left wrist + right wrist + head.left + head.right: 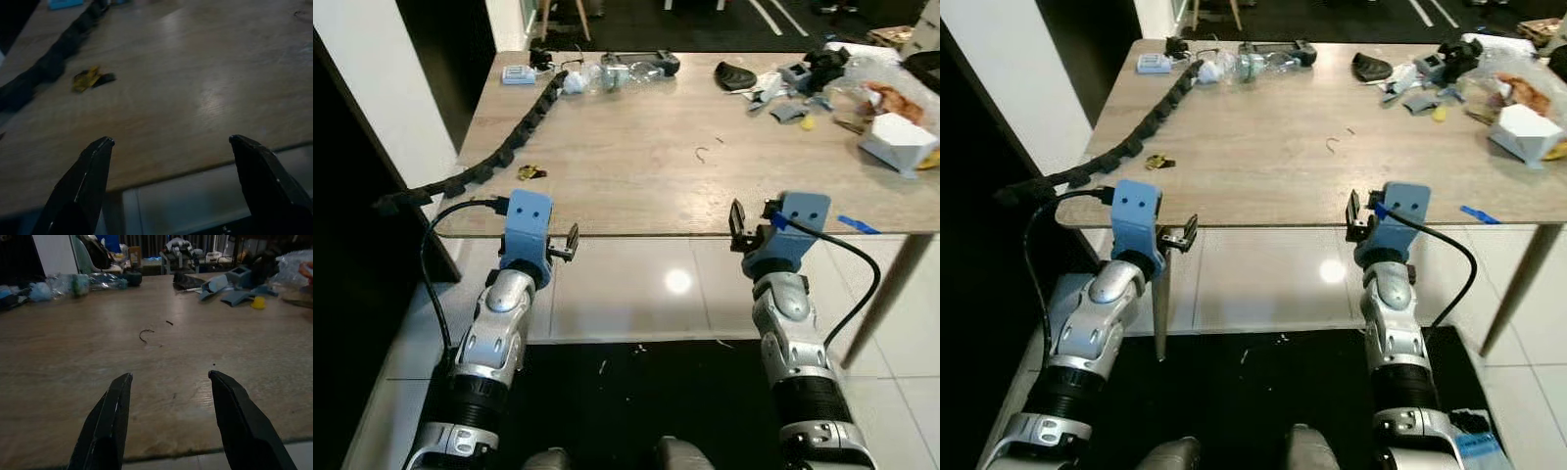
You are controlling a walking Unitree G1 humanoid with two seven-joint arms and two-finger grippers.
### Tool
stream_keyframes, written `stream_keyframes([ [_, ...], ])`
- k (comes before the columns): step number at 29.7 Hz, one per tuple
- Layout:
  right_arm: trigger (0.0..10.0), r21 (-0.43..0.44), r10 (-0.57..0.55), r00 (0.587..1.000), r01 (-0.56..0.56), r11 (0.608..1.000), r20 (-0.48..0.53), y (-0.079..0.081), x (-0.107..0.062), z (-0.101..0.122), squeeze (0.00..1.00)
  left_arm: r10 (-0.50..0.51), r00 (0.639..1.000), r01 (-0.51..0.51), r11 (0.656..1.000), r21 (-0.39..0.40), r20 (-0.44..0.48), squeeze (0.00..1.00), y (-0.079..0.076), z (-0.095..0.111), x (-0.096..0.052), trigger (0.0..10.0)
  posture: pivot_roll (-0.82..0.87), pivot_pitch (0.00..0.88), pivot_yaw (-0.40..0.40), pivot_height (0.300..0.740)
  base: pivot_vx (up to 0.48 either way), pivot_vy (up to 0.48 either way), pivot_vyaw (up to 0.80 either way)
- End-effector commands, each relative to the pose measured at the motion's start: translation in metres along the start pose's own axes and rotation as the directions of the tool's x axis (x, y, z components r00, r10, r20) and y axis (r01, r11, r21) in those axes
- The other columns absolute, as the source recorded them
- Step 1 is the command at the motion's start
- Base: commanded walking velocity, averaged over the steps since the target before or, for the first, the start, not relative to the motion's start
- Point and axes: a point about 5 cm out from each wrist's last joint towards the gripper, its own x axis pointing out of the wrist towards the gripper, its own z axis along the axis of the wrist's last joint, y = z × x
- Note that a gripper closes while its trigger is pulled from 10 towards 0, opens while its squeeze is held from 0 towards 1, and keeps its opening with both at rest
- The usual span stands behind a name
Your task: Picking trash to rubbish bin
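Both arms are raised at the near edge of the wooden table [636,176], over pale floor tiles [626,284]. Left gripper [171,147] sits just short of the table edge, fingers spread wide, nothing between them. Right gripper [168,379] is likewise at the near edge, fingers parted and empty, pointing across the tabletop. A black cable [435,264] loops from the left wrist mount; another runs from the right wrist. On the table, nearest the left gripper, lies a small yellow-and-black wrapper scrap [528,172], flat on the wood and just beside a black segmented cable chain [504,152] that runs diagonally from the near left edge toward the far left corner. Mid-table, ahead of the right gripper, lies a small curled dark wire piece [145,334], with another short dark bit close beside it. At the far left are a crumpled clear plastic bottle [626,73] and a small light-blue box [519,74]. At the far right is a clutter of grey parts, a yellow cap [257,302], a white box [899,139] and a clear plastic bag [886,83]. A strip of blue tape [857,224] lies on the near right edge.
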Motion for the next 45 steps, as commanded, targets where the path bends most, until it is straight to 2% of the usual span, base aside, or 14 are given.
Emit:
stream_keyframes([
  [1, 10.0, 0.004, 0.001, 1.0, -0.001, 1.0, 0.017, 0.0, 0.0009, 0.0032, 0.0, -0.004, 1.0, 0.004, 1.0, -0.003, -0.004, 0.0, -0.0006, 0.0005, 0.0003, 10.0, -0.07, 0.051, 0.008, 0.74, 0.27, 0.0, 0.0],
  [34, 10.0, 0.0, 0.027, 1.0, -0.027, 1.0, 0.01, 0.0034, -0.0004, 0.0009, 0.0, -0.01, 1.0, 0.01, 1.0, -0.004, 0.004, 0.0, -0.0018, 0.0022, 0.0, 10.0, -0.08, 0.024, 0.0, 0.74, 0.269, 0.0, 0.0],
  [39, 10.0, 0.0, 0.03, 0.999, -0.03, 1.0, 0.011, 0.0039, 0.0, 0.0014, 0.0, 0.026, 0.999, -0.026, 1.0, -0.011, 0.036, 0.0, 0.0, 0.0055, 0.0002, 10.0, -0.08, 0.029, -0.001, 0.74, 0.0, 0.0, 0.0],
  [45, 10.0, -0.003, 0.035, 0.999, -0.035, 0.999, 0.009, 0.0041, -0.0007, 0.0009, 0.0, 0.038, 0.999, -0.038, 0.999, -0.006, 0.023, 0.0, 0.0026, 0.0045, 0.0004, 10.0, -0.08, 0.035, -0.003, 0.74, 0.0, 0.0, 0.0],
])
